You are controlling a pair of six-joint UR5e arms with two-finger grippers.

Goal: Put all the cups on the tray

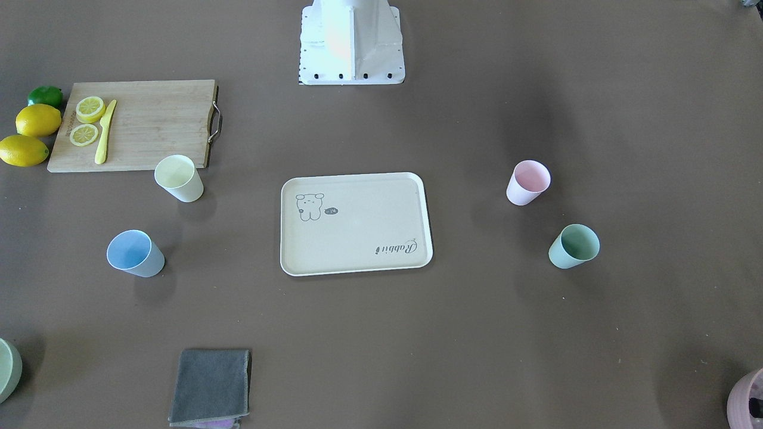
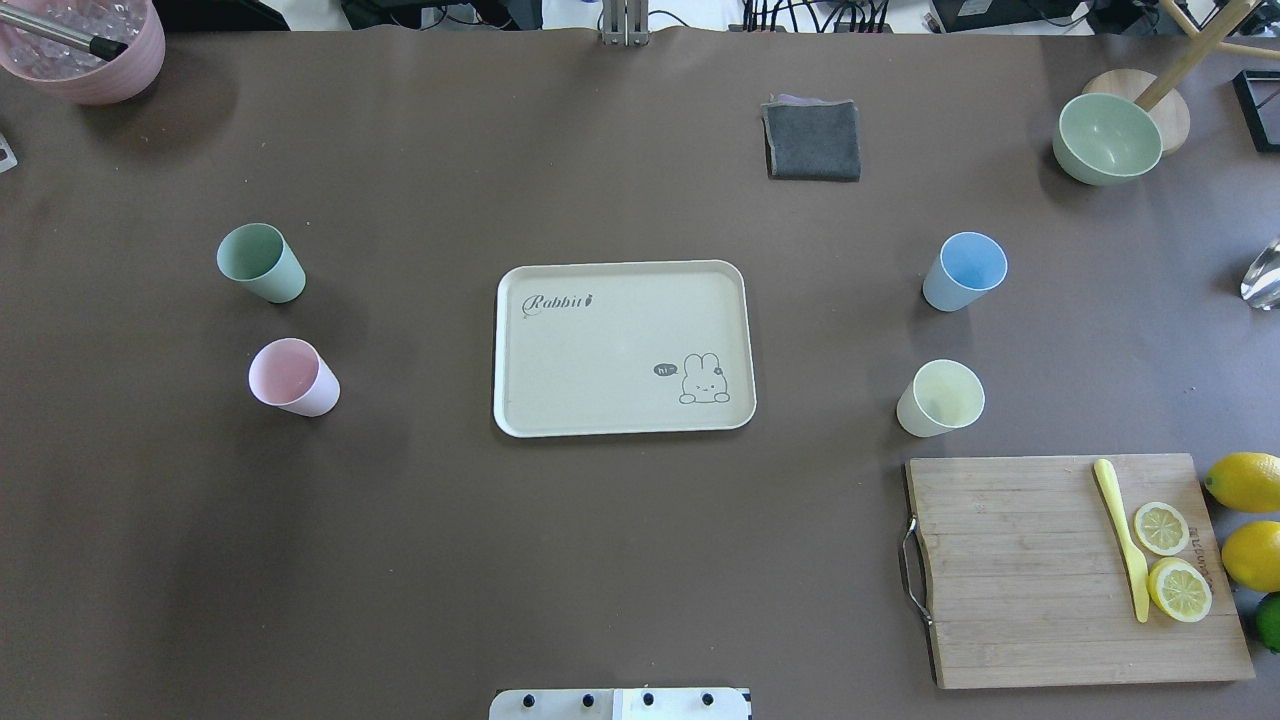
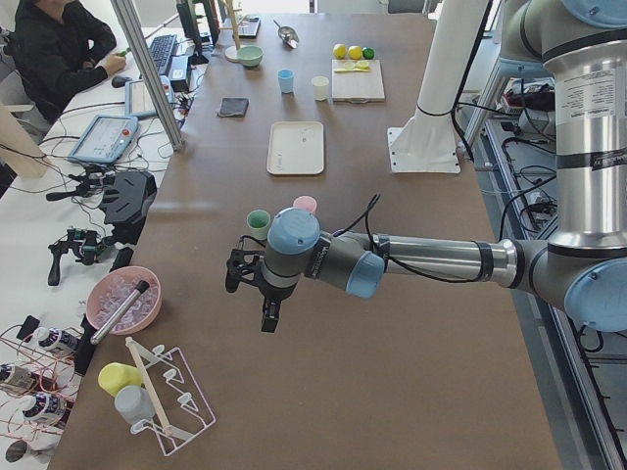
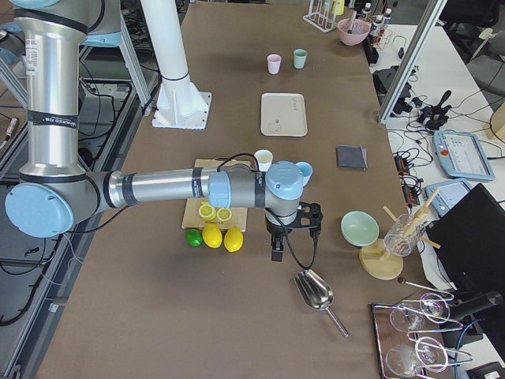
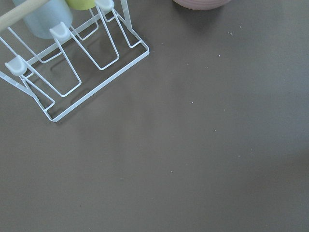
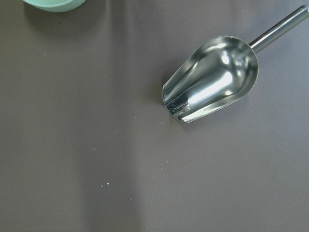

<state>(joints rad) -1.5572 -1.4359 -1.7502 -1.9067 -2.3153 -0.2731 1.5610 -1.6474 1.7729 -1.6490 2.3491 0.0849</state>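
The cream tray (image 2: pixel 610 350) lies at the table's middle with nothing on it. Four cups stand upright on the table around it. The mint green (image 2: pixel 261 262) and pink (image 2: pixel 293 377) cups are on my left. The light blue (image 2: pixel 964 271) and pale yellow (image 2: pixel 940 398) cups are on my right. My left gripper (image 3: pixel 253 304) hangs over the table's left end, short of the mint cup (image 3: pixel 259 222). My right gripper (image 4: pixel 293 241) hangs over the right end near the lemons. Neither wrist view shows fingers, but both grippers are wide open.
A wooden cutting board (image 2: pixel 1030 570) with lemon slices and a yellow knife lies near right. A grey cloth (image 2: pixel 812 140), pale green bowl (image 2: pixel 1106 138) and mauve pot (image 2: pixel 85 45) stand at the far edge. A metal scoop (image 6: pixel 212 79) and wire rack (image 5: pixel 72 63) lie at the table's ends.
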